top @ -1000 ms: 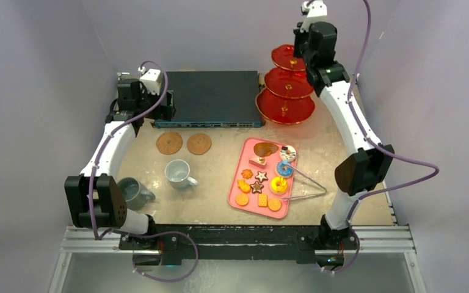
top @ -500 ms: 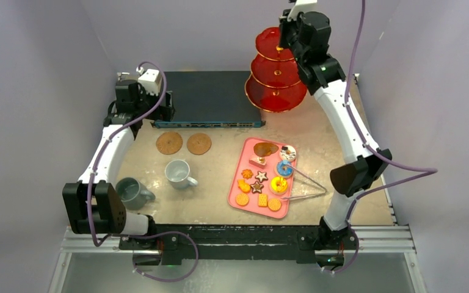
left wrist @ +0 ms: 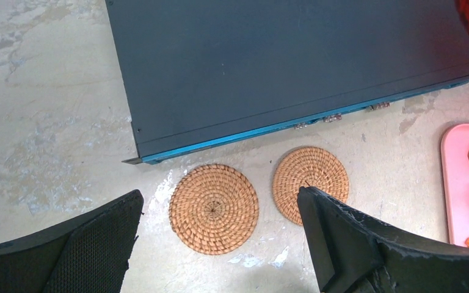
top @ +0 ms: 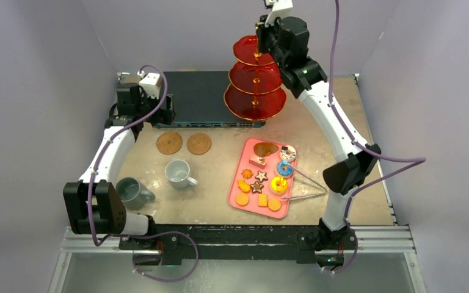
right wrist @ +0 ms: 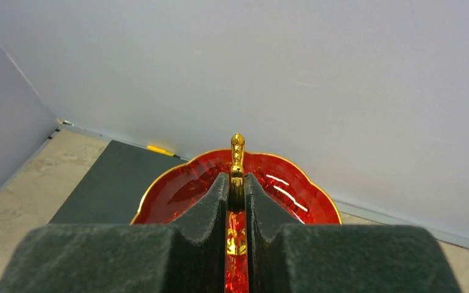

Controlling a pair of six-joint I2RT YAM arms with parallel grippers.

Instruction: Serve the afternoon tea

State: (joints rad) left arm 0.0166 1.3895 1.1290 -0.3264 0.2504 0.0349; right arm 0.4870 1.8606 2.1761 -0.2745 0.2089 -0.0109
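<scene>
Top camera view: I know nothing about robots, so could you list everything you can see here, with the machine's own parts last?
three-tier stand: 1, red with a gold handle, held in the air above the right end of the box
electronics box: 1, dark blue-grey, flat at the far side of the table
coasters: 2, woven cork brown, side by side in front of the box
white mug: 1, white, centre-left of the table
grey mug: 1, grey, near left corner
tray: 1, pink, right of centre
toy pastries: about twelve, mixed colours, all on the tray
tongs: 1, silvery, tips at the tray's right edge
left gripper: 1, black, open above the coasters
right gripper: 1, black, shut on the stand's handle
</scene>
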